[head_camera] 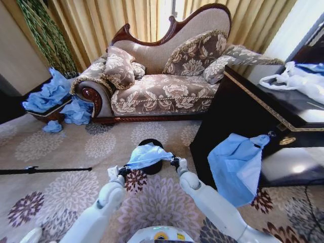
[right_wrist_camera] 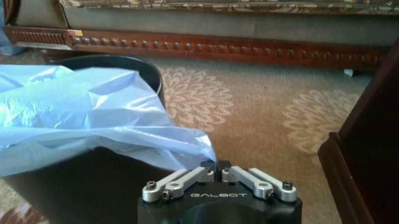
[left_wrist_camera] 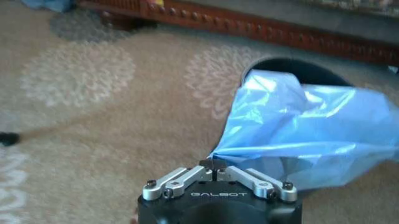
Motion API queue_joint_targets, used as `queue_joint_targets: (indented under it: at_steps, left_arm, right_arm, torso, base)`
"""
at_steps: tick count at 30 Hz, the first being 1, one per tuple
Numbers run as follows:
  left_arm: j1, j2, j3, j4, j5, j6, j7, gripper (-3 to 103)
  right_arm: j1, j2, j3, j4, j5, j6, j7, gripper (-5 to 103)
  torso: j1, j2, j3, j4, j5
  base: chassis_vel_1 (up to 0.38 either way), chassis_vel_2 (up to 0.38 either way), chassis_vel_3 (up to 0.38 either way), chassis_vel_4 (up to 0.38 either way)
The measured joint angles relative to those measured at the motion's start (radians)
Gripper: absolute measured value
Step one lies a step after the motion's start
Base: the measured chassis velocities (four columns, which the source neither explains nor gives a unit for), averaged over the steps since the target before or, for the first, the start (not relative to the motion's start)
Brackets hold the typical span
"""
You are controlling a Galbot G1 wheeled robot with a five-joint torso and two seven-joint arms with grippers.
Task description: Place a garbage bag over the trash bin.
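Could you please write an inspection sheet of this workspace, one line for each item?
Surface: patterned carpet with flower motifs.
Job's things: light blue garbage bag stretched above the black trash bin, covering most of its mouth; the far rim is open.
Clutter: blue plastic bags piled beside the sofa, another blue bag hanging on the dark cabinet, white bags on top.
Grippers: left gripper and right gripper, fingers shut, each pinching a bag edge.
Cables: black cable on the carpet by the cabinet.
Surroundings: floral sofa, curtains.
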Motion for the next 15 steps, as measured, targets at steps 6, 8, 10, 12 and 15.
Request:
queue_joint_targets:
  at_steps: [6,8,10,12,15]
  left_arm:
    - [-0.03,-0.052,0.027,0.102,0.09,-0.067,0.063,0]
    - [-0.04,-0.063,0.032,0.128,0.111,-0.078,0.075,0]
    - [-0.043,-0.065,0.032,0.136,0.12,-0.081,0.081,0]
    - [-0.045,-0.068,0.032,0.15,0.144,-0.087,0.09,0]
    - [-0.045,-0.064,0.028,0.151,0.151,-0.092,0.093,0]
  right_arm:
    - [0.055,0.045,0.011,-0.096,-0.014,0.068,-0.079,0]
    - [0.082,0.061,0.011,-0.134,-0.02,0.086,-0.106,0]
    - [0.092,0.066,0.01,-0.147,-0.022,0.09,-0.114,0]
    - [0.112,0.079,0.007,-0.181,-0.03,0.107,-0.137,0]
    - [0.142,0.105,0.011,-0.244,-0.044,0.145,-0.173,0]
  torso:
    - [0.0,0.0,0.0,0.0004,0.0]
    - [0.0,0.0,0.0,0.0004,0.0]
    - [0.0,0.0,0.0,0.0003,0.0]
    - [0.0,0.0,0.0,0.0003,-0.0001]
    - [0.0,0.0,0.0,0.0003,0.0]
  base:
    - [0.0,0.0,0.0,0.0]
    - [0.0,0.0,0.0,0.0]
    - [0.0,0.0,0.0,0.0]
    - [0.0,0.0,0.0,0.0]
    - [0.0,0.0,0.0,0.0]
